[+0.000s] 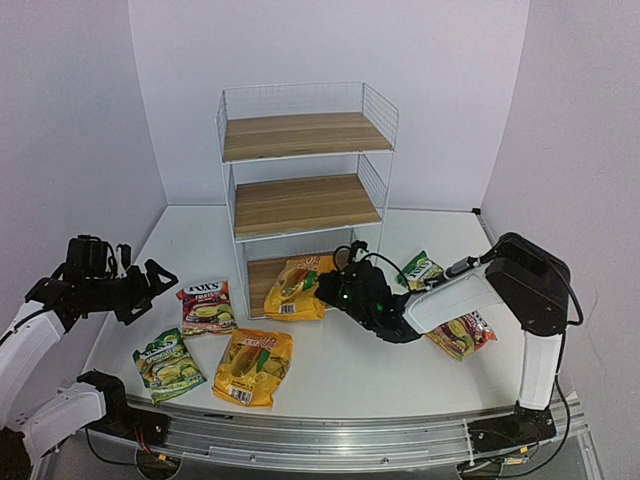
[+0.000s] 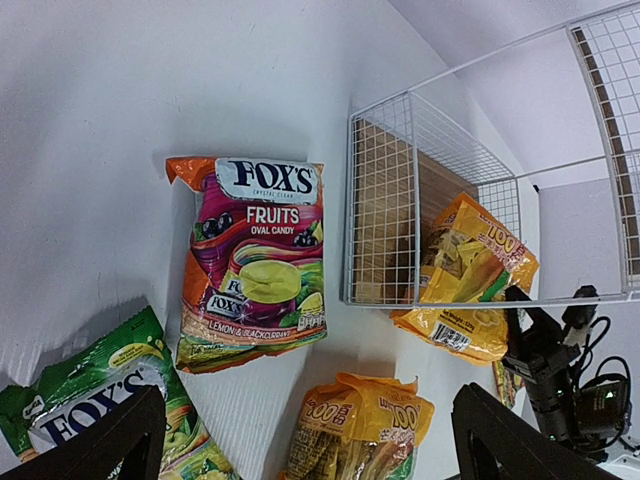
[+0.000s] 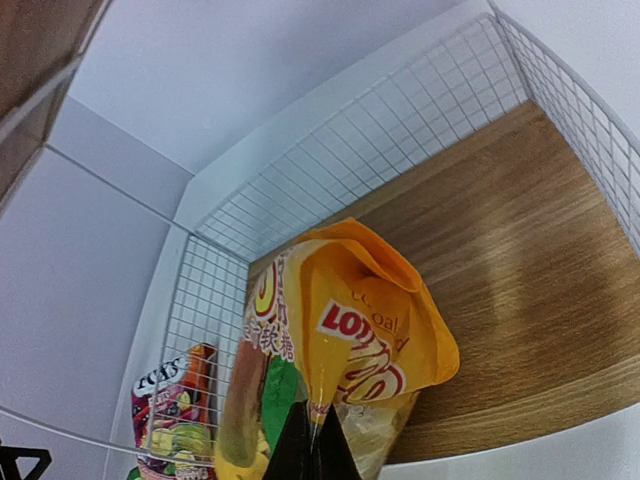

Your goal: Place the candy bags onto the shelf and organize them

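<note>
The white wire shelf (image 1: pixel 300 190) with wood boards stands at the back centre. My right gripper (image 1: pixel 327 288) is shut on a yellow-orange bag (image 1: pixel 295 288) and holds it at the front of the bottom tier. In the right wrist view the fingertips (image 3: pixel 316 445) pinch the bag's crumpled edge (image 3: pixel 360 330) over the bottom board (image 3: pixel 540 270). My left gripper (image 1: pixel 150 283) is open and empty, above the table at the left. Below it lie a red Fox's bag (image 2: pixel 255 265), a green bag (image 2: pixel 90 400) and a second yellow bag (image 2: pixel 360 430).
Another green bag (image 1: pixel 422 270) and a red bag (image 1: pixel 462 335) lie at the right, partly under my right arm. White walls close in on three sides. The upper two shelf boards (image 1: pixel 305 135) carry nothing.
</note>
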